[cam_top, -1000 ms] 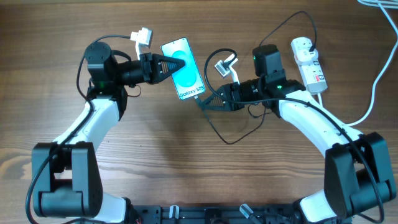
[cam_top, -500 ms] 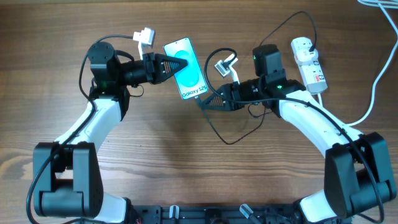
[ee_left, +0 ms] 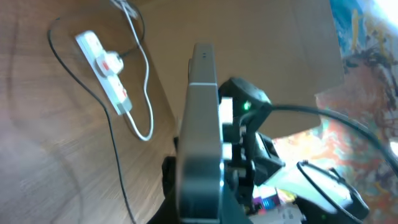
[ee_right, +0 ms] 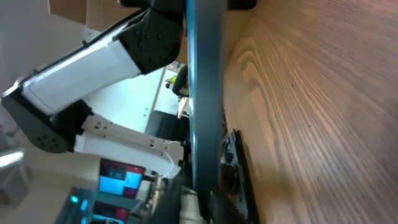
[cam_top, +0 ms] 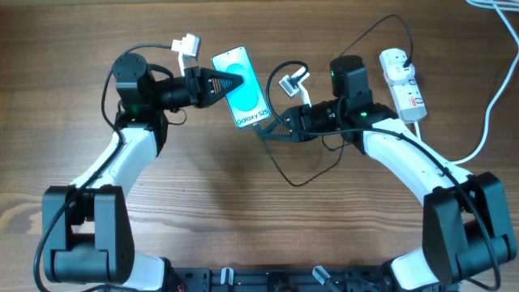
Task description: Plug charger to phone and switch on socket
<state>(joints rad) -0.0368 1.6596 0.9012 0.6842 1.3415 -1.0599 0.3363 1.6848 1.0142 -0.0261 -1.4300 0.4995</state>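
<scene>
— Two grippers meet at the phone [cam_top: 242, 89], is that correct?
— Yes. The left gripper [cam_top: 233, 83] is clamped on the phone, with one finger lying across the cyan screen. In the left wrist view the phone is seen from its edge.
— And the other one?
— The right gripper [cam_top: 268, 130] is opening slightly at the connector tip of the charger [cam_top: 300, 186], just at the lower edge of the phone, below the "Galaxy S25" text. Whether the tip is fully inside, I cannot tell.
— Where is the socket?
— The socket [cam_top: 403, 83] lies on the table [cam_top: 243, 227] at the far right, well apart from the phone. Its white cord [cam_top: 486, 130] runs away to the right. The red switch [ee_left: 112, 62] is visible, but its position is too small to read.
</scene>
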